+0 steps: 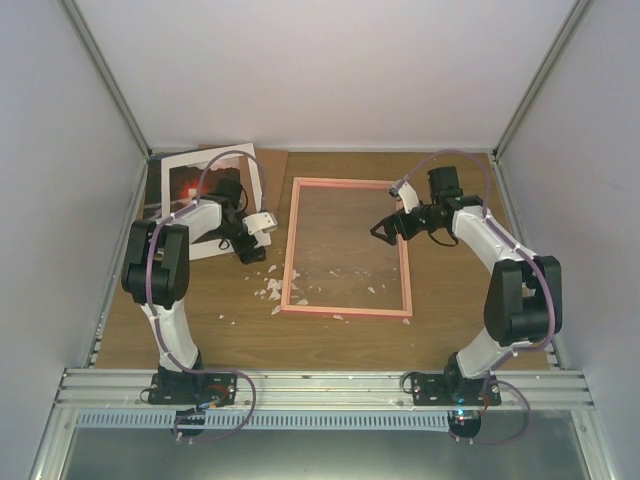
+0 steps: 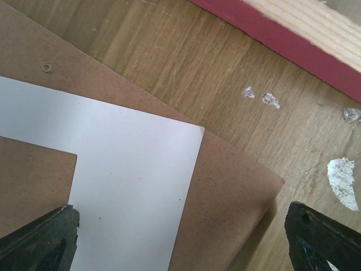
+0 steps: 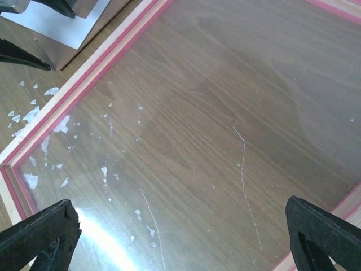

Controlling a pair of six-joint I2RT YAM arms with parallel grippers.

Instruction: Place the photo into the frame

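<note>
No text, label, brand, number or sign can be read anywhere in these views: nothing legible shows on the table, on either arm, or on anything lying there.

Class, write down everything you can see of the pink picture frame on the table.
The frame is a thin-edged rectangle, bright pink outside with pale wood-like inner faces. It lies flat near the middle of the wooden table, long sides running near to far. Its clear pane shows the table grain, with fine scratches and white flecks on it. White flakes lie by its near left corner. The open right hand hangs over the pane, no contact visible.
</note>
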